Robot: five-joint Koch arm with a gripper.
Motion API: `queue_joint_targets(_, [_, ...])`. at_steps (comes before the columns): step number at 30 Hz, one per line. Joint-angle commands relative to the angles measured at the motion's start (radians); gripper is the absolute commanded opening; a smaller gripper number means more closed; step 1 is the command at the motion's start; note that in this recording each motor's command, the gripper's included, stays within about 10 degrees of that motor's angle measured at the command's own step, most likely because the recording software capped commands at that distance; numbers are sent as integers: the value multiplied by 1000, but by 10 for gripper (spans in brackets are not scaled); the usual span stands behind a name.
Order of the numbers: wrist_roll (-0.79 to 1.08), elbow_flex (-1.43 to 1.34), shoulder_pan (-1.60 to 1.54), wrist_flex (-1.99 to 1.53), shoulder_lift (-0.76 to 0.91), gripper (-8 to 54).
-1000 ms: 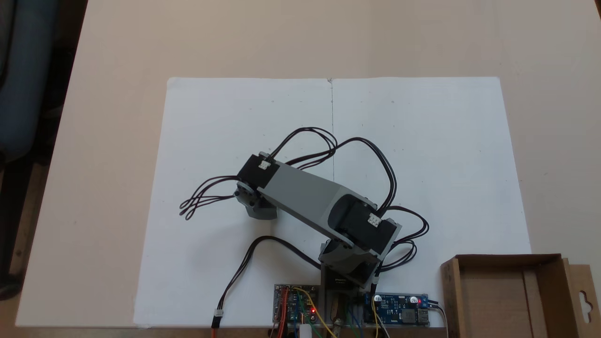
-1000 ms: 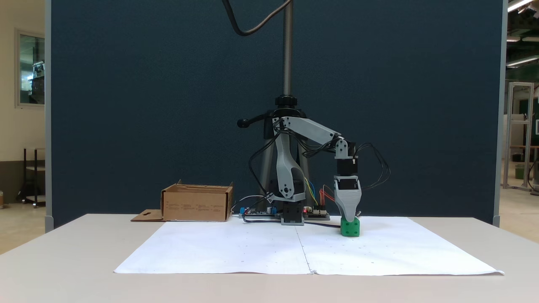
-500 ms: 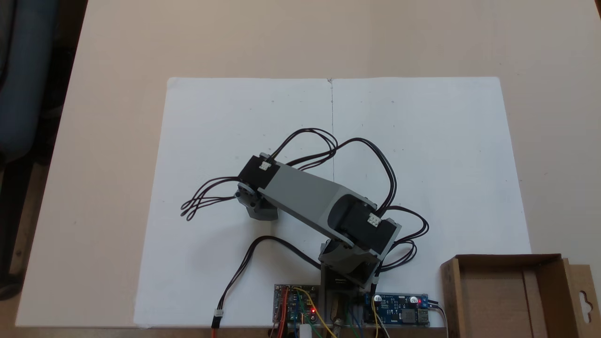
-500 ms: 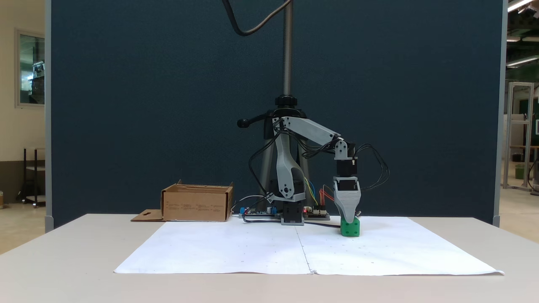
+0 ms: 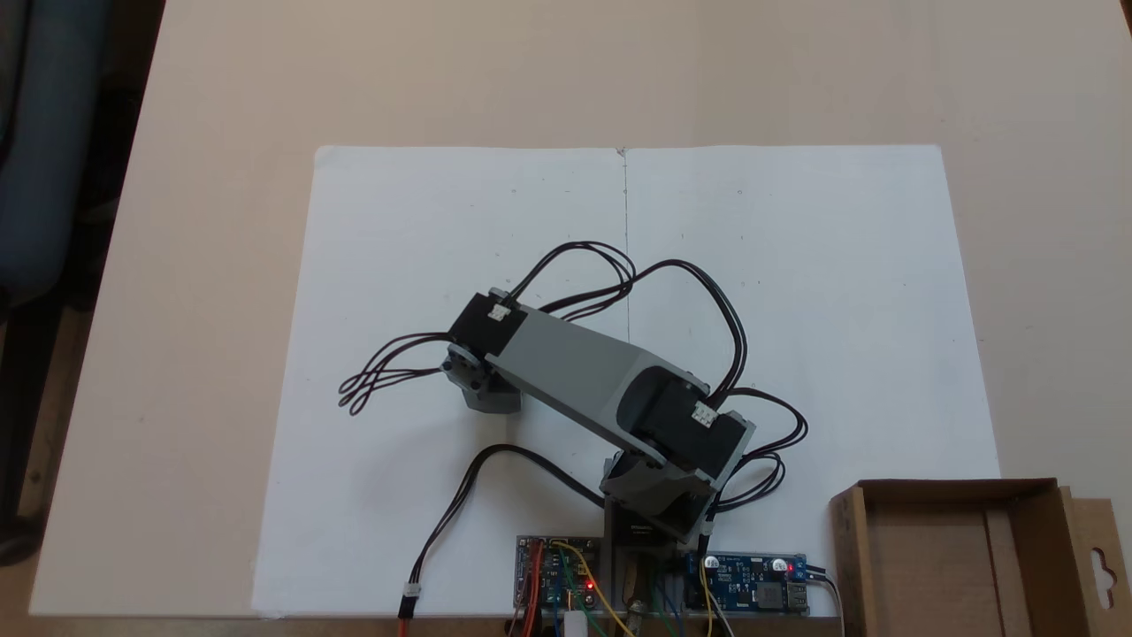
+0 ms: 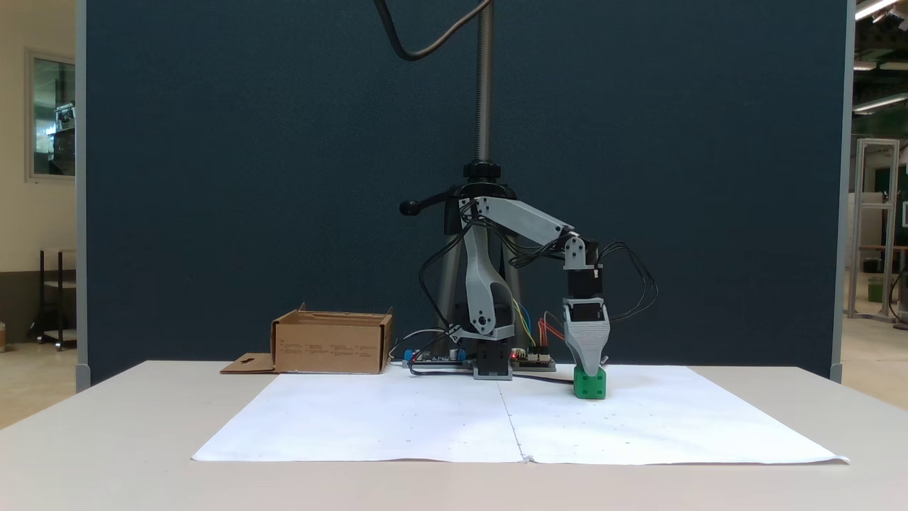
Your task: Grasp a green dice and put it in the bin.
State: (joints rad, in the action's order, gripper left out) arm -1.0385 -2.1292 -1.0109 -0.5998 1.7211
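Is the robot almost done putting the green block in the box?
Not yet. The gripper is down on the green dice, which sits on the white paper. Whether it is gripped can't be told. Lifting it and carrying it to the bin are left.

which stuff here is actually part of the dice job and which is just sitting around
Part of the job:
- green dice, on the paper under the hand
- bin, the cardboard box

Just there:
- white paper sheet
- circuit boards by the arm's base
- camera stand pole
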Motion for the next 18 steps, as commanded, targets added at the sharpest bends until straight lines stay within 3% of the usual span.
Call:
queue_joint_targets(1, [-63, 2, -3, 40, 3, 423])
queue_joint_targets(18, [-63, 2, 12, 71, -124, 414])
